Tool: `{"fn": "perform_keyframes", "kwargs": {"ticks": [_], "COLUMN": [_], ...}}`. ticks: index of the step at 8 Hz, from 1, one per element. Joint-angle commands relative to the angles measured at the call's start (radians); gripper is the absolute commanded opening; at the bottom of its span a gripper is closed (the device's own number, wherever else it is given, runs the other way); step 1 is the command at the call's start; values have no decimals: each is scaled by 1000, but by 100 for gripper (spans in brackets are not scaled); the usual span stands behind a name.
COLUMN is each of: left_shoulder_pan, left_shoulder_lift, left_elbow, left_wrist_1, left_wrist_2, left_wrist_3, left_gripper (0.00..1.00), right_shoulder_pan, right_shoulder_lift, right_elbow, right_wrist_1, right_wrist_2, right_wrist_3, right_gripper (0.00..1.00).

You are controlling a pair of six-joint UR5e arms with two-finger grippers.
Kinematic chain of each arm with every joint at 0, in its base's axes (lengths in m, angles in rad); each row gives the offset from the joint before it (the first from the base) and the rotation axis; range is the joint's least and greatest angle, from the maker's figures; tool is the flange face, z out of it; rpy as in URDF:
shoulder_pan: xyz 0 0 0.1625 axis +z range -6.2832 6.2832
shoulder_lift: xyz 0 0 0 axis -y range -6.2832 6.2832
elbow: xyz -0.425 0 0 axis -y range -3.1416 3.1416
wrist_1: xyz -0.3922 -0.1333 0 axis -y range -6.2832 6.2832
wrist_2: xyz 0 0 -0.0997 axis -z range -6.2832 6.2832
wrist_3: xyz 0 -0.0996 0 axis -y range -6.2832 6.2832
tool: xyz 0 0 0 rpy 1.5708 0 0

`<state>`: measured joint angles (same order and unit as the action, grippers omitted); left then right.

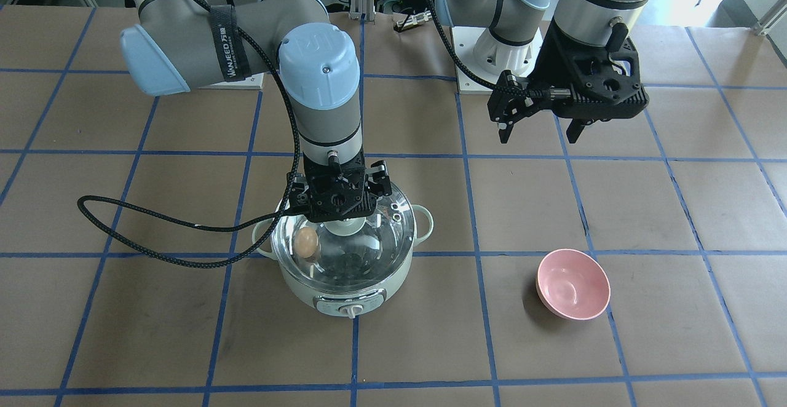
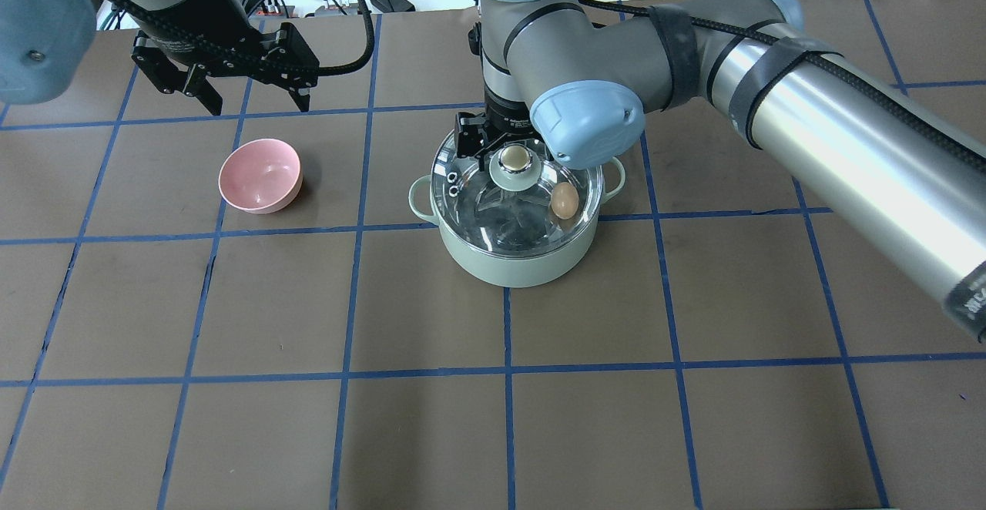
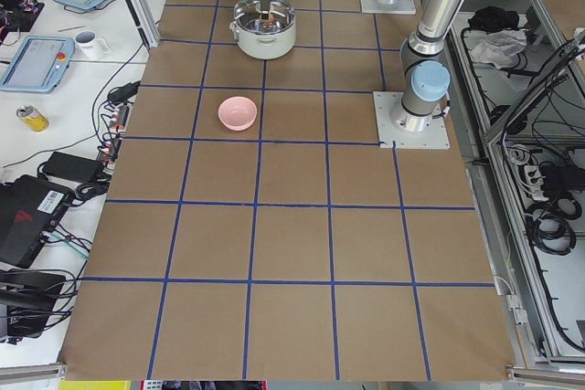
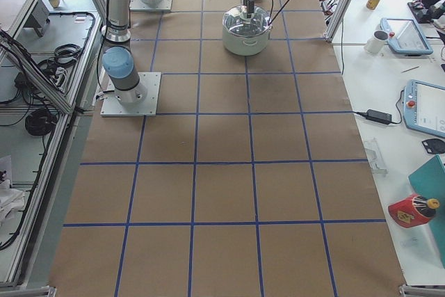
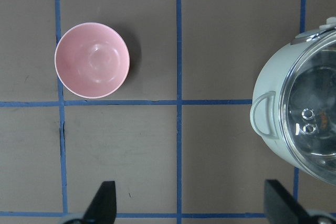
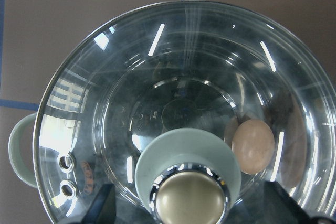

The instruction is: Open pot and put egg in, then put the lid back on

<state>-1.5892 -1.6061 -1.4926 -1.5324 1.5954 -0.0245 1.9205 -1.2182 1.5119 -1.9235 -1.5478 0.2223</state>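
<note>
The mint-green pot stands mid-table with its glass lid resting on it. The tan egg lies inside the pot under the lid, against the wall; it also shows in the right wrist view and the front view. My right gripper hangs straight over the lid's cream-gold knob. Its fingers stand wide on either side of the knob and do not touch it. My left gripper is open and empty, above the table behind the pink bowl.
A pink bowl, empty, sits on the table to the left of the pot, about one grid square away; it also shows in the left wrist view. The right arm's black cable loops in the air beside the pot.
</note>
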Motion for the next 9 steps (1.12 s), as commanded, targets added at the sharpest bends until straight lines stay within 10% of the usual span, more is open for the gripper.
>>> {"fn": "perform_keyframes", "kwargs": {"ticks": [1,9], "left_shoulder_pan": [0,0], "left_shoulder_lift": [0,3], "left_elbow": [0,0], "left_wrist_1": [0,1], "left_wrist_2": [0,1], "left_wrist_3": [0,0], "left_gripper": [100,100], "right_shoulder_pan": [0,-267], "right_shoulder_lift": [0,-182], "right_elbow": [1,-15], "right_wrist_1": [0,184], "right_wrist_2": [0,71], "right_wrist_3": [0,-24], "right_gripper": [100,100]}}
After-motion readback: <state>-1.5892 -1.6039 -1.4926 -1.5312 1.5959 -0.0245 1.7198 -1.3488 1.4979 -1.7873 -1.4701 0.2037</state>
